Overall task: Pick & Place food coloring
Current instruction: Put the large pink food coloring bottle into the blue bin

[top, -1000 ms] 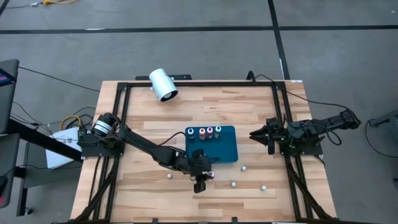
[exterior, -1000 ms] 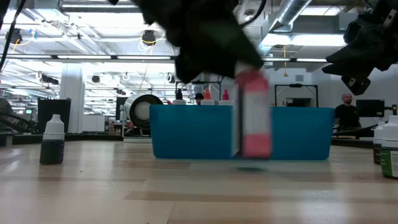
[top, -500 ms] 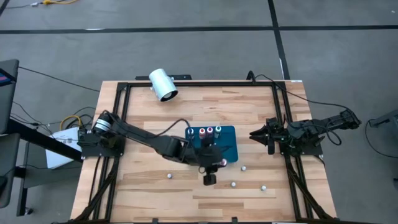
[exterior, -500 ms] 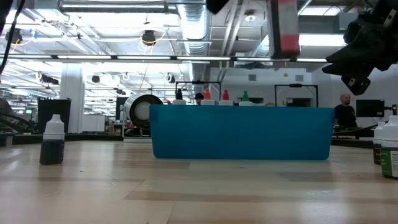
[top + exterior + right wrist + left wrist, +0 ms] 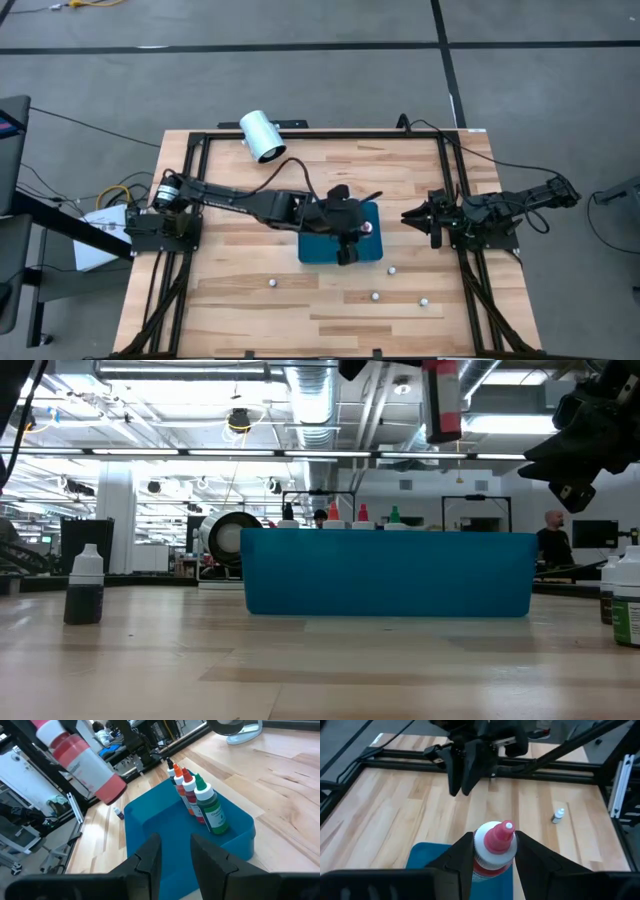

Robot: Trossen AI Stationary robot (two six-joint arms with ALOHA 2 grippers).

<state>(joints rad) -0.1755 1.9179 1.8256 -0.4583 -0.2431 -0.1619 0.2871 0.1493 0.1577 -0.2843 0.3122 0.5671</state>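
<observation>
My left gripper (image 5: pixel 356 232) is shut on a small food coloring bottle (image 5: pixel 492 851) with a red cap and holds it high over the teal tray (image 5: pixel 372 250). The bottle also shows in the low view (image 5: pixel 442 400) and in the right wrist view (image 5: pixel 82 760). Several more bottles (image 5: pixel 196 795) with orange, red and green caps stand upright in a row inside the tray along its far wall. Several tiny bottles lie loose on the table near the front, among them one (image 5: pixel 272 283) and another (image 5: pixel 375 296). My right gripper (image 5: pixel 408 215) waits open and empty at the table's right edge. My left gripper pinches the bottle between its two fingers (image 5: pixel 462 854), one on either side of the bottle's shoulder (image 5: pixel 481 862) just below the red cap. The fingers slant down from the table's left side. The bottle stands nearly upright, cap up, lifted clear above the tray.
A big white cylinder (image 5: pixel 262 137) lies at the table's far left. Two more loose bottles (image 5: pixel 392 269) (image 5: pixel 424 300) lie right of the tray's front. A dark bottle (image 5: pixel 85 585) stands at the low view's left. Black frame rails (image 5: pixel 190 200) run along the table's sides.
My left gripper has risen from the table in front of the tray and gone toward the far edge and a little right, carrying the red-capped bottle. The bottle, low near the table before, is now lifted clear and high over the tray.
</observation>
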